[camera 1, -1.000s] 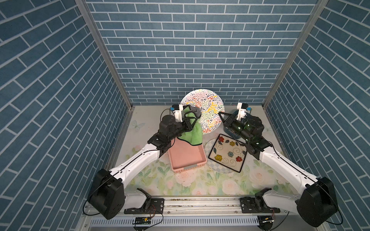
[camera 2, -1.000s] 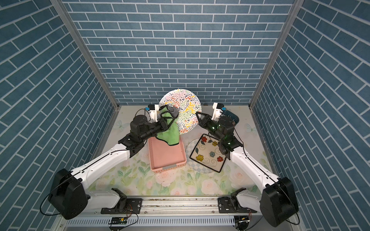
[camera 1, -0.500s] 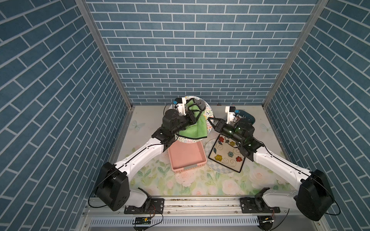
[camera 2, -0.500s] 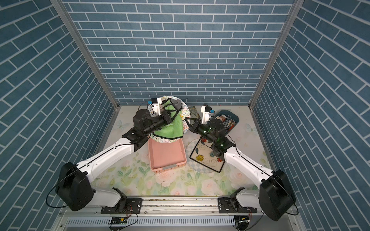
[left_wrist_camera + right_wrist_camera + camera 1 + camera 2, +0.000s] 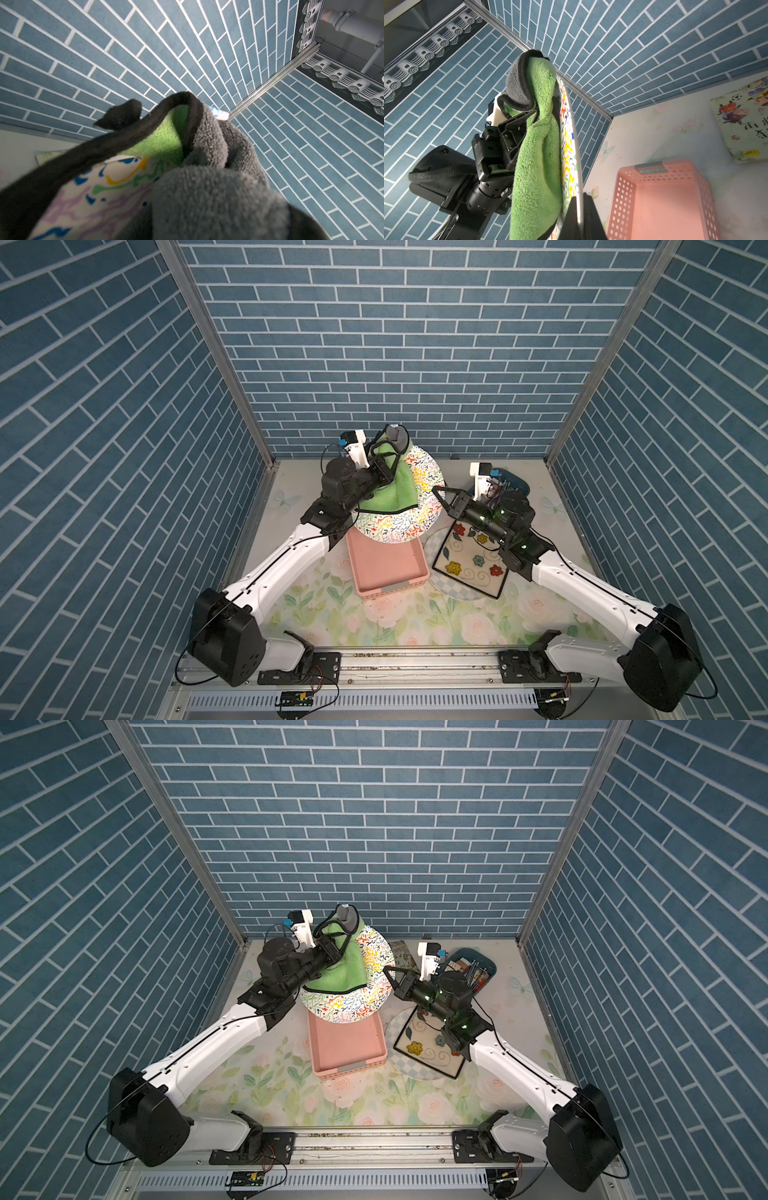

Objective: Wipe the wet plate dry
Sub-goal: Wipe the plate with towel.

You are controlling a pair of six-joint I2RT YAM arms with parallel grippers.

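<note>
plate [image 5: 390, 526] rim in right claw [image 5: 439, 499], cloth [image 5: 392, 493] seemingly against it

There is one pink basket [image 5: 386, 568], and three plates: a squiggle-patterned round plate [image 5: 399, 526] at its 12 o'clock, a square flowered plate [image 5: 469, 564] and a checkered round plate [image 5: 459, 595] at its 3. One green cloth [image 5: 395, 493], one book [image 5: 401, 955], one blue tray [image 5: 491, 968].

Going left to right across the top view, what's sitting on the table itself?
pink basket → flowered square plate → blue tray of pens. The patterned plate held in the air overlaps the basket, so it is left out.
</note>
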